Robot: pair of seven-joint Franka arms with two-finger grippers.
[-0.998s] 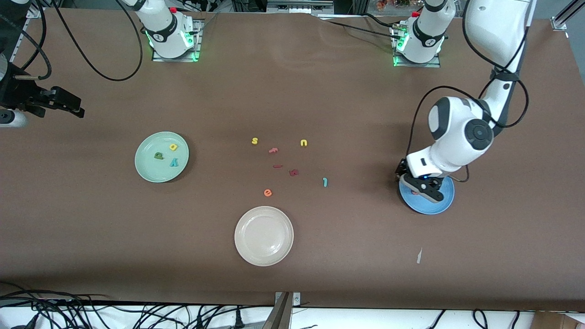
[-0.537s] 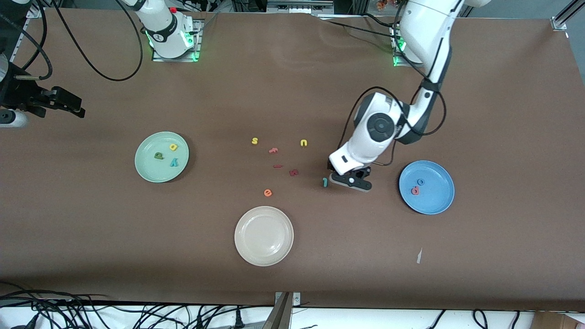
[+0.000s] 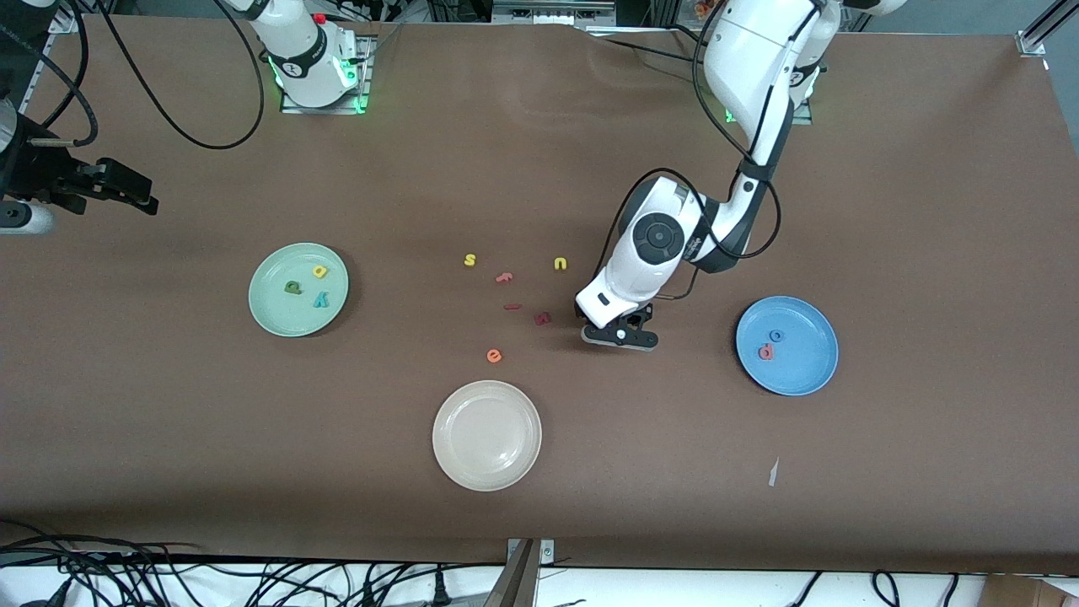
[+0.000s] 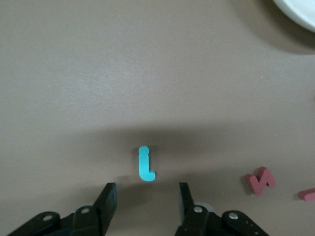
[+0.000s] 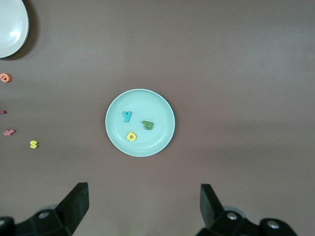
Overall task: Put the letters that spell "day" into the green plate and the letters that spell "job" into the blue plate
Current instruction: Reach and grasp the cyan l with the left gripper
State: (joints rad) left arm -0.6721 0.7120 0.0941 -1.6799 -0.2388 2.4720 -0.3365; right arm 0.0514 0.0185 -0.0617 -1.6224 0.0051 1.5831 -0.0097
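Plates point(image 3: 298, 289): three; letters: twelve.

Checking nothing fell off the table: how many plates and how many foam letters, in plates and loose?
Plates: 3 (green plate, blue plate, cream-white plate)
Letters in plates: 5 (d, a, y, o, b)
Loose letters: 7 (s, f, u, e, j, two red pieces)
Total: 15
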